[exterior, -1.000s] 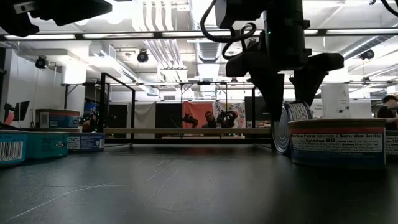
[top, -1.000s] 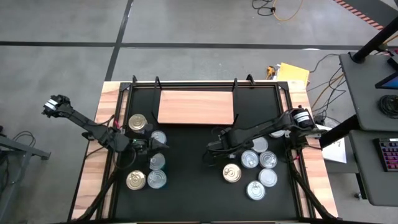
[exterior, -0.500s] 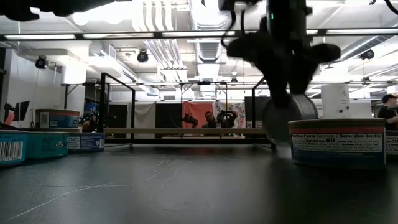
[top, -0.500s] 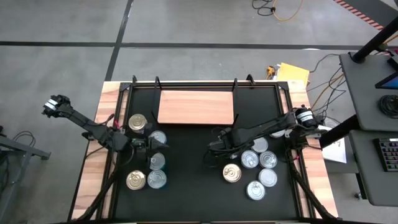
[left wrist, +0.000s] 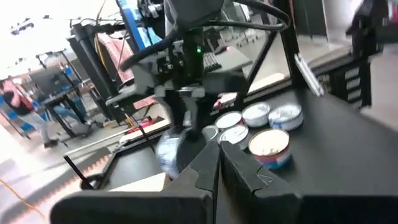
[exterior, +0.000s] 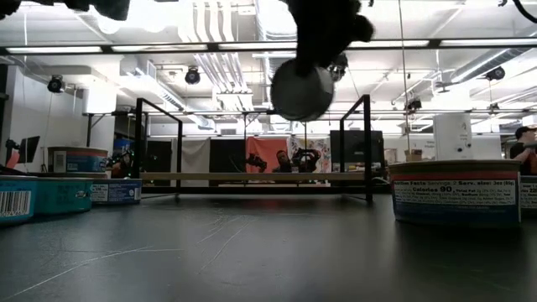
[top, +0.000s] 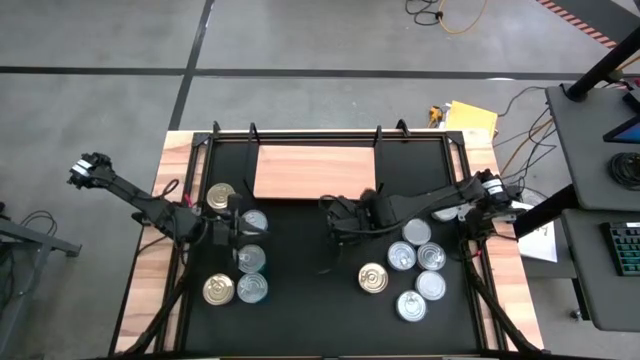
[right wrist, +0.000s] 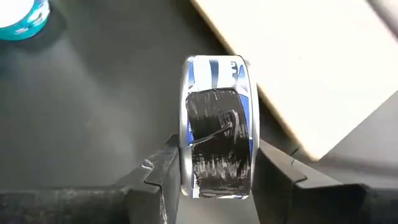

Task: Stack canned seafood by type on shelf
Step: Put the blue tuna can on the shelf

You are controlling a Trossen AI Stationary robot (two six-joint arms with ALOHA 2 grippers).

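Thirteen short round metal tins are counted. Five stand near the left edge of the black table (top: 300,300): a gold-topped tin (top: 221,196) by the shelf's left end, three silver-topped tins (top: 253,221) in a column beside it, and a second gold-topped tin (top: 218,290) nearest the front edge. Seven more stand toward the right edge: six silver-topped tins (top: 431,285) and one gold-topped tin (top: 373,278). The thirteenth, a blue-labelled silver tin (right wrist: 217,124), is clamped on its rim between the fingers of the right gripper (top: 335,217), turned on edge and lifted clear of the table, just in front of the flat rectangular light-brown wooden shelf (top: 315,172). The shelf lies at the table's far edge and carries no tins. The right arm reaches low from the right edge toward the table's middle. The left gripper (top: 237,234), fingers closed on nothing, hangs among the left group of tins.
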